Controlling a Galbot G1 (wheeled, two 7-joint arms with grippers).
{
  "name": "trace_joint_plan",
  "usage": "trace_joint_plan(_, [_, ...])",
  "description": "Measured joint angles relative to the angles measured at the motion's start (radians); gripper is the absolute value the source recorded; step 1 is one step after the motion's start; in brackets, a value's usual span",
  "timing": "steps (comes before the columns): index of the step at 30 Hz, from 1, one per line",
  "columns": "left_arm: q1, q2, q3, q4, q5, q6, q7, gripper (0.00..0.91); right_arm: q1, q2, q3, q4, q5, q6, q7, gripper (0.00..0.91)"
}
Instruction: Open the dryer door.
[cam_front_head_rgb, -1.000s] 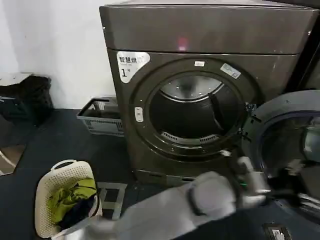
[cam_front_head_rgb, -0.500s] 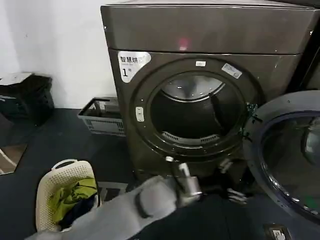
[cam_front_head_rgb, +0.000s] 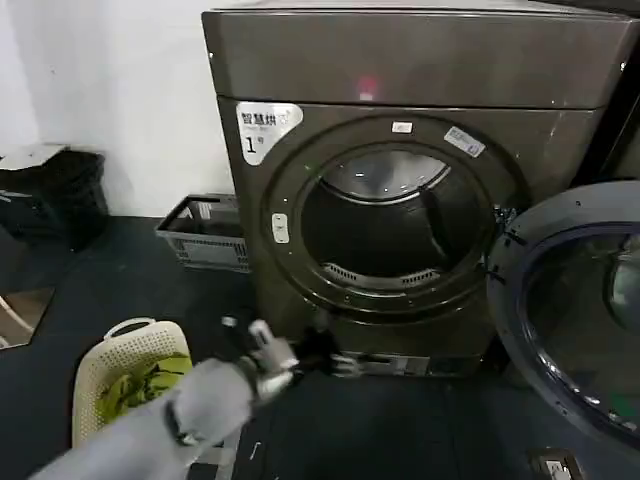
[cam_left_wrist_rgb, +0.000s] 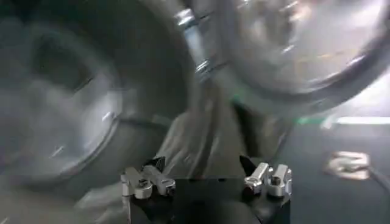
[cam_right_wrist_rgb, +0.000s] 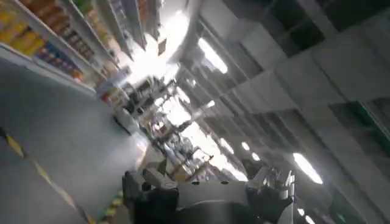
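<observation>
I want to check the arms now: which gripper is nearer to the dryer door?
The left. The left gripper is low in front of the dryer, left of the open dryer door. The right gripper points at a ceiling, away from it.

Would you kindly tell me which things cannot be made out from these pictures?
- Dryer door: head view's right edge cuts it off, so its handle side is unseen.
- Left pincer: head view shows it small and dark before the dryer; left wrist view is blurred.
- Inside of the drum: deep shadow hides its back, head view.
- Right pincer: right wrist view aims at the ceiling, so its location is unknown.
</observation>
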Motion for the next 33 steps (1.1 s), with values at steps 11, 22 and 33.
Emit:
trace_joint_plan(11, [0.011,0.121,-0.168,-0.016,-0.359,0.214,-0.229,0.907,-0.016,-0.027,0.001,-0.075,0.019,0.029,0.003,0.907])
trace_joint_plan(22, [-0.094,0.238,-0.118,0.052,-0.726,0.214,-0.458,0.907,0.002,-0.027,-0.024,-0.089,0.020,0.060,-0.012,0.907])
trace_joint_plan(33, [-0.184,0.303,-0.081,0.108,-1.314,0.213,-0.837,0.907,0.017,-0.018,-0.046,-0.083,0.016,0.094,-0.031,0.907])
